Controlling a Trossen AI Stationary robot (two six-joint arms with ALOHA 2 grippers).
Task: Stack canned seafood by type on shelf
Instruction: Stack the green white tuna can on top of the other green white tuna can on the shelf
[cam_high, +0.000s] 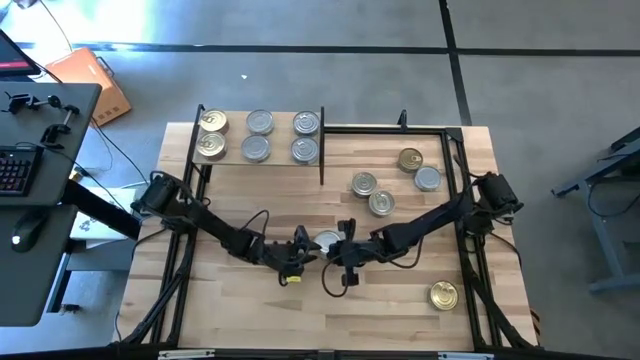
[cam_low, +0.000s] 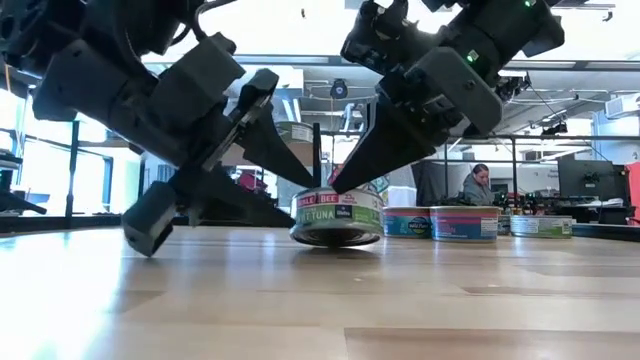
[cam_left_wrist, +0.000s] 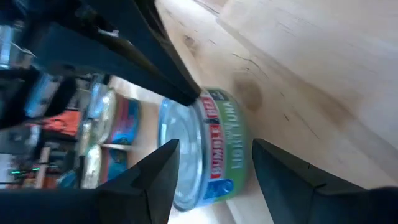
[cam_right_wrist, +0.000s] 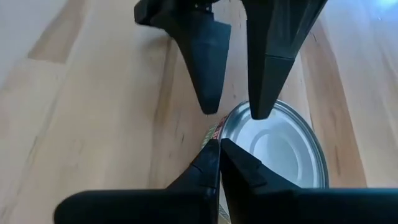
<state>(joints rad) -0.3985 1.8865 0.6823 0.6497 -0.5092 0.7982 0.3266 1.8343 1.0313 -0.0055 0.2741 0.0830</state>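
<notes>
A green-labelled tuna can (cam_high: 327, 241) with a silver lid (cam_right_wrist: 273, 149) stands on the table's middle, between both grippers. My left gripper (cam_high: 308, 245) is open. One finger (cam_left_wrist: 158, 174) stands over the lid and the other (cam_left_wrist: 283, 174) beside the can's wall (cam_left_wrist: 233, 134). My right gripper (cam_high: 339, 245) is shut, its tips at the can's top rim. At the far left, the shelf (cam_high: 279, 137) carries several cans, gold-topped ones (cam_high: 212, 122) on its left end and silver-topped ones (cam_high: 260, 122) beside them. My left gripper comes slanting down from the table's left and straddles the can's top rim (cam_right_wrist: 258, 118); whether its fingers touch the can, I cannot tell. My right gripper sets its shut fingertips (cam_right_wrist: 211, 158) against the can's top rim (cam_low: 338, 192), slanting down from the table's right. The can sits on the table.
Loose cans lie at the right: silver-topped ones (cam_high: 365, 183) (cam_high: 381, 203) (cam_high: 427, 178), gold-topped ones (cam_high: 409, 159) (cam_high: 443, 294). A black frame rail (cam_high: 455, 180) runs along the table's edges. Beyond the table a person (cam_low: 483, 185) sits at a desk.
</notes>
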